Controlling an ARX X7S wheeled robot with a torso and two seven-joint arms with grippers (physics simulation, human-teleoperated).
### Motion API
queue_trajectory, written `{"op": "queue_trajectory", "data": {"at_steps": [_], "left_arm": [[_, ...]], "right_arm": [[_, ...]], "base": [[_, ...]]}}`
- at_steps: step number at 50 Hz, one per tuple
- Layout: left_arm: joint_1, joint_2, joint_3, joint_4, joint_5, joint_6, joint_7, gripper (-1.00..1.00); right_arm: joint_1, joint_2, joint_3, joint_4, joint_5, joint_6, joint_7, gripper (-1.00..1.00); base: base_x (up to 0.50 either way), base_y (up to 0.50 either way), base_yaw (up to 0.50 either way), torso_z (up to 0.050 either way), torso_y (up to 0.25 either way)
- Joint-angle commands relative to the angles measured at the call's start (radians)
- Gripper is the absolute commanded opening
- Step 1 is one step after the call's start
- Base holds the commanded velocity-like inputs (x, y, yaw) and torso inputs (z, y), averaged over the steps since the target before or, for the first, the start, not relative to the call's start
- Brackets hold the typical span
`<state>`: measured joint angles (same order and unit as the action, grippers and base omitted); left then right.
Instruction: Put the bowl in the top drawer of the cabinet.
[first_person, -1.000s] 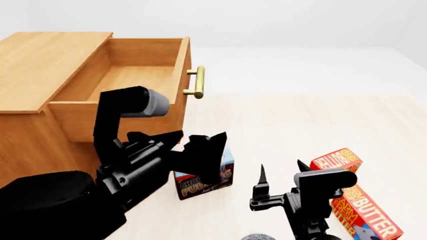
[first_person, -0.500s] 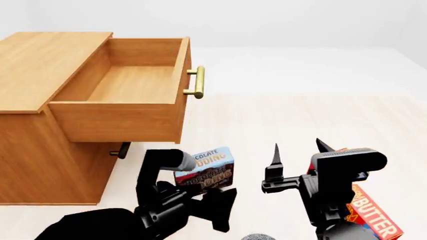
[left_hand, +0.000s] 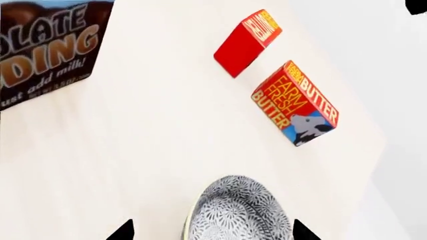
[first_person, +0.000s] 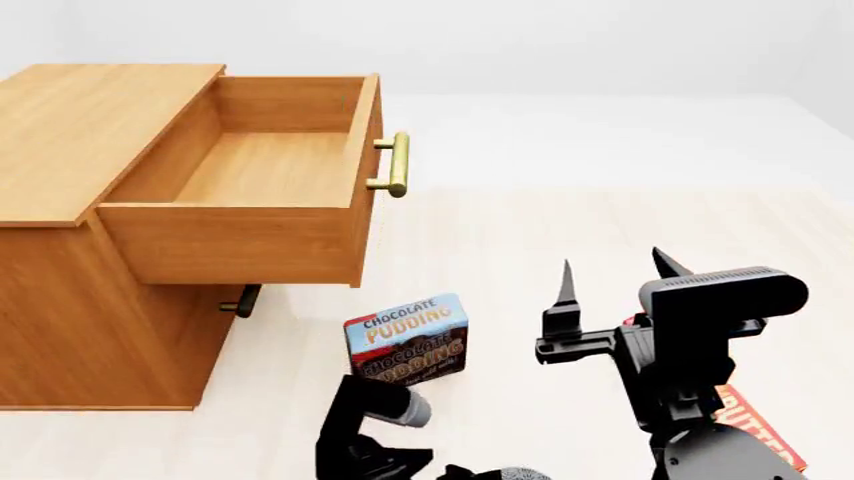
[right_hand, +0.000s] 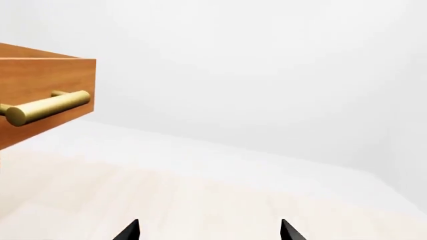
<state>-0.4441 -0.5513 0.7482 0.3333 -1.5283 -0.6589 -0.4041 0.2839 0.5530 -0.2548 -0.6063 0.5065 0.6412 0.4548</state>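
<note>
Left pincer dropped low | round speckled bowl between tips

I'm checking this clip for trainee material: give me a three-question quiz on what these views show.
1. True or false: the top drawer stands open and empty.
2. Which thing lies between the left gripper's fingertips in its wrist view? A) butter box B) bowl C) chocolate pudding box
3. Fill in: the right gripper's jaws are ____.

Key: 1 true; 2 B; 3 open.
</note>
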Motion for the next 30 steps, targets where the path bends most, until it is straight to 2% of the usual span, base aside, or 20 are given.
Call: {"op": "queue_trajectory", "data": {"at_steps": [1,14,30], "left_arm": [[0.033,0.026,0.044,-0.037,0.041,-0.006,0.031,1.0],[0.02,0.091,0.071,-0.075,0.071,-0.005,-0.043,1.0],[-0.001,0.162,0.125,-0.094,0.119,-0.029,-0.12,1.0]], "right_arm": [[0.001,0.002,-0.012,-0.001,-0.012,0.002,0.007,1.0],[-0.001,-0.009,-0.037,0.025,-0.036,-0.029,0.0,1.0],[-0.057,0.006,-0.003,0.02,-0.022,-0.09,-0.012,1.0]], "base": [[0.0,0.0,0.0,0.0,0.0],[0.0,0.0,0.0,0.0,0.0],[0.0,0.0,0.0,0.0,0.0]]}}
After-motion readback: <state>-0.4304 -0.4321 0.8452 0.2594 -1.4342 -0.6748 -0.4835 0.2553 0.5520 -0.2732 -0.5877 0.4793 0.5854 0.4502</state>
